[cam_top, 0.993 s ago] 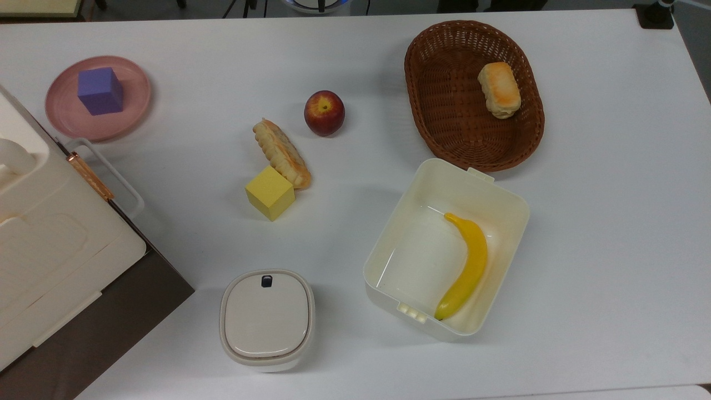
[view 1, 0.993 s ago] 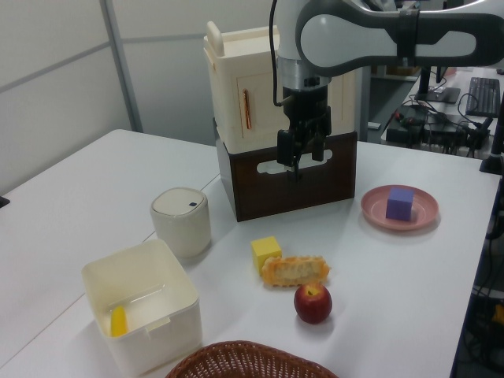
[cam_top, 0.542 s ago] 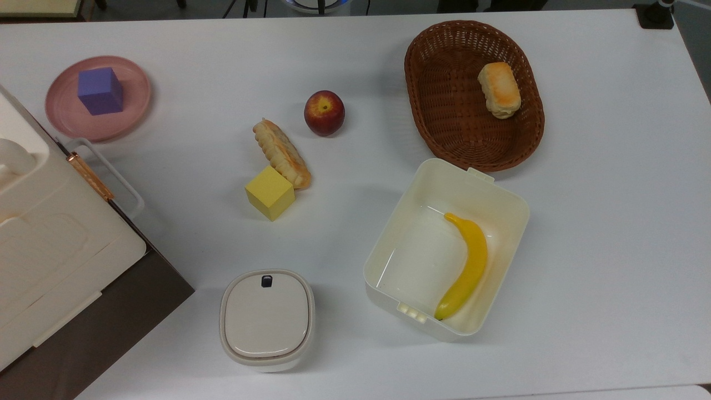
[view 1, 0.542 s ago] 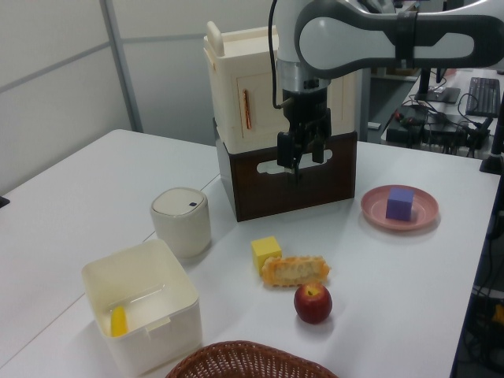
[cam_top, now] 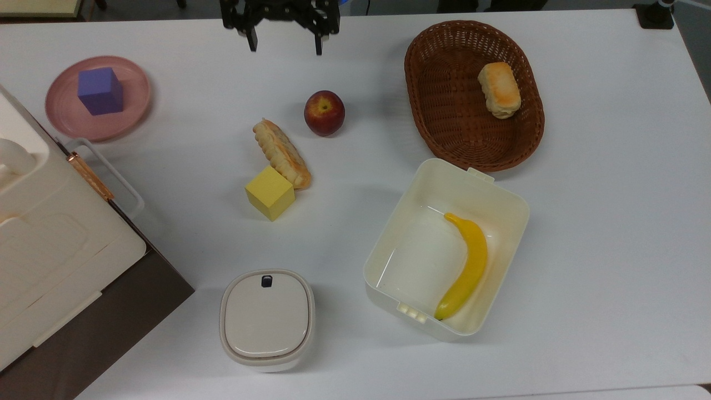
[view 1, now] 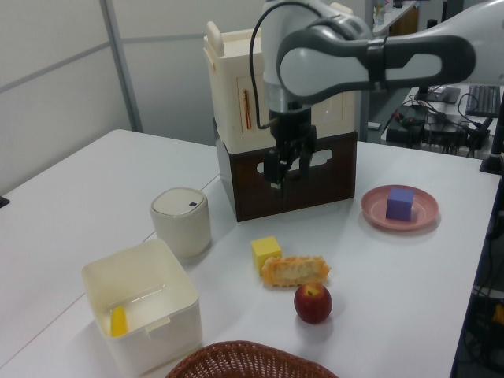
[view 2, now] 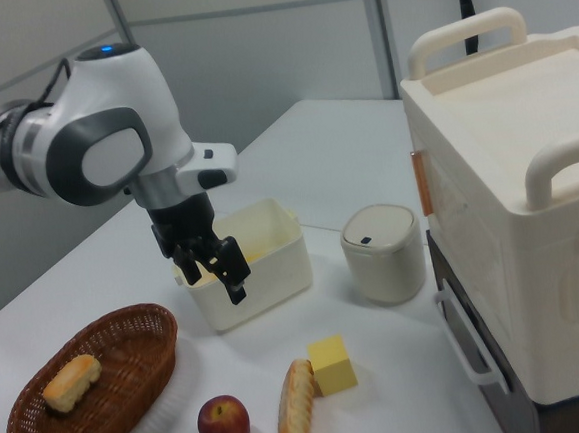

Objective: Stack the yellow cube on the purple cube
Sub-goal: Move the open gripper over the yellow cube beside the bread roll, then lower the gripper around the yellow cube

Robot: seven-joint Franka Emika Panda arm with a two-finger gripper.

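Moving now: the gripper (cam_top: 283, 43) has come in over the table's far edge in the top view, where a moment ago it was not seen; I think it is starting toward the yellow cube.
Fingers: spread apart, holding nothing.
Yellow cube (cam_top: 270, 193): plain yellow block with sharp edges, sitting on the white table (cam_top: 611, 233), touching the long bread roll (cam_top: 281, 153).
Red apple (cam_top: 324, 113): just past the roll.
Purple cube (cam_top: 100, 90): plain violet block on the pink plate (cam_top: 136, 108), well apart from the yellow one.
Job: not begun, nothing picked up.
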